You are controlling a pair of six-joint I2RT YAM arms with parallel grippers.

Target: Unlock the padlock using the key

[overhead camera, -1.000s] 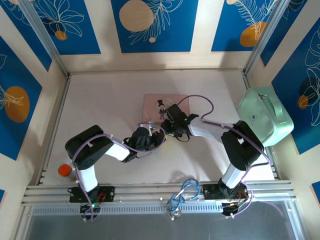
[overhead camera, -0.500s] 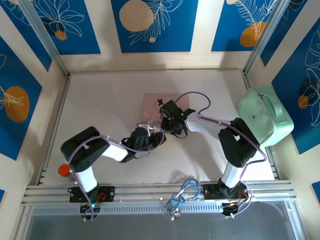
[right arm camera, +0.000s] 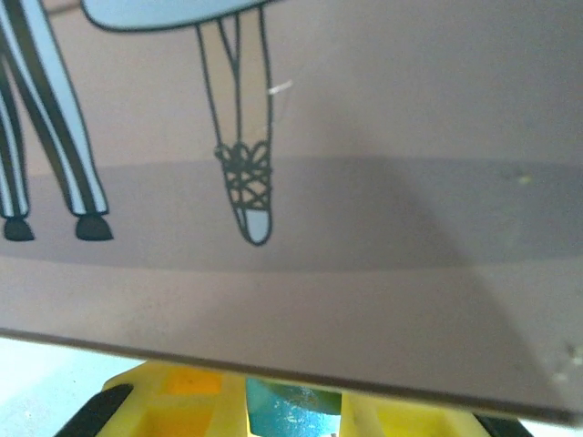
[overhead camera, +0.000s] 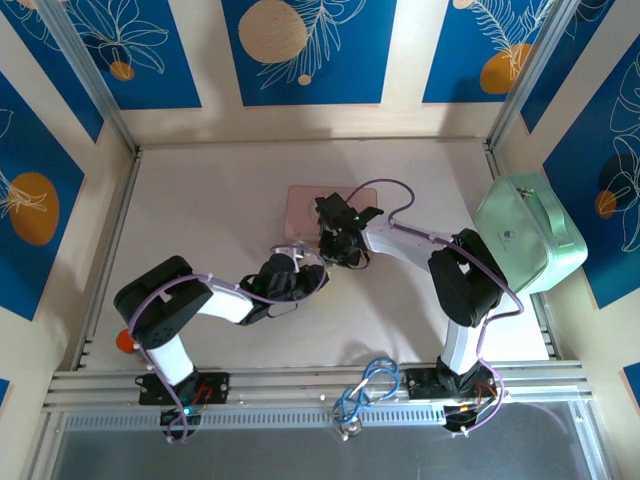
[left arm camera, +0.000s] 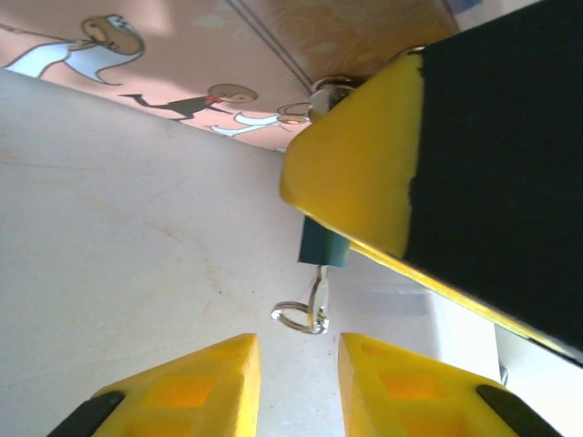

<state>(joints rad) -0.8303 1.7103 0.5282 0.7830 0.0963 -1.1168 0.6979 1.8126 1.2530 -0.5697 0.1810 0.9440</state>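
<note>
The teal padlock point(left arm camera: 323, 244) hangs at the pink box's front edge, and my right gripper point(right arm camera: 291, 405) is shut on its body point(right arm camera: 293, 411). One yellow right finger point(left arm camera: 355, 173) covers the padlock's top and shackle in the left wrist view. A small silvery key with a split ring point(left arm camera: 308, 308) sticks out of the padlock's underside. My left gripper point(left arm camera: 299, 350) is open just short of the key ring, with nothing between its fingers. In the top view the left gripper point(overhead camera: 305, 275) and the right gripper point(overhead camera: 340, 245) meet at the box's near edge.
The pink illustrated tin box point(overhead camera: 305, 208) lies mid-table, right behind both grippers. A mint-green case point(overhead camera: 530, 235) stands against the right wall. An orange object point(overhead camera: 125, 340) sits by the left arm's base. Blue cables point(overhead camera: 365, 390) coil at the near rail.
The right gripper has moved left and slightly away along the box's front edge. The left arm's elbow has swung left, and its gripper has stayed beside the right one.
</note>
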